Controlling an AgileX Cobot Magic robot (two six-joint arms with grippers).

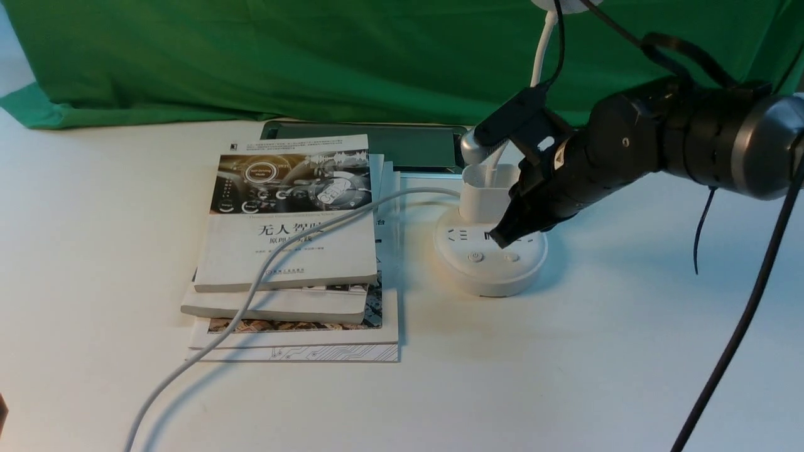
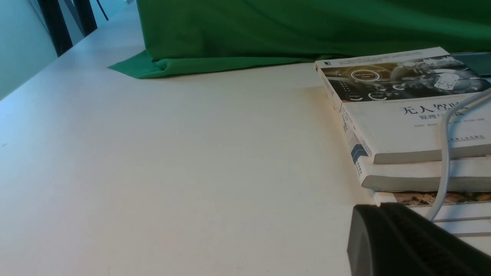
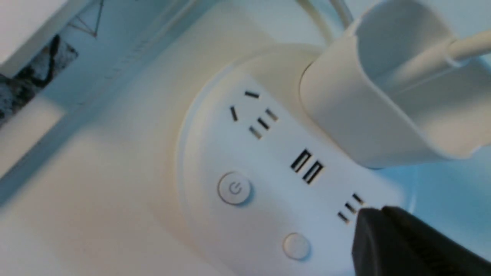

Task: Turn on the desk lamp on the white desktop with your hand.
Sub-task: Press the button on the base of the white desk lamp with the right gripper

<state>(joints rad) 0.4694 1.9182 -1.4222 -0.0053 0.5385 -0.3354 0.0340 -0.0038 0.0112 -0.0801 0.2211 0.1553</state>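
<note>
Desk lamp (image 1: pixel 490 276) upright, neck rising, buttons facing robot; right hand (image 1: pixel 500 242) clenched, above base.

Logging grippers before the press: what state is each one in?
Left gripper: closed, holding nothing.
Right gripper: closed, holding nothing, over the lamp base.

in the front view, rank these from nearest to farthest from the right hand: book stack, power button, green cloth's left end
1. power button: on the lamp's base, just left of the right hand
2. book stack: left of the lamp
3. green cloth's left end: far left, at the back
</note>
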